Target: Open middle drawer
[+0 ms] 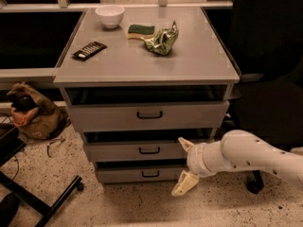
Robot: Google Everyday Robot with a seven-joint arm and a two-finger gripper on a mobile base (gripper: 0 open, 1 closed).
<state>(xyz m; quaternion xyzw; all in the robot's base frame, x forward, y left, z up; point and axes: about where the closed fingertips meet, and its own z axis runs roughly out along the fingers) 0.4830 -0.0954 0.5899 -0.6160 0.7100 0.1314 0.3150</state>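
Note:
The grey cabinet (142, 65) has three drawers. The middle drawer (118, 151) is a shallow grey panel with a small black loop handle (149, 150) at its centre, between the taller top drawer (109, 117) and the lowest drawer (118, 175). My gripper (182, 165) is at the end of a white arm reaching in from the right. It sits just right of the middle drawer's handle, in front of the drawer fronts. Its two cream fingers (184, 183) are spread wide apart, one high, one low, holding nothing.
On the cabinet top lie a white bowl (110, 16), a sponge (140, 30), a green crumpled bag (162, 40) and a black remote (89, 50). A brown bag (33, 111) lies on the floor at left. Black chair legs (42, 202) stand at bottom left.

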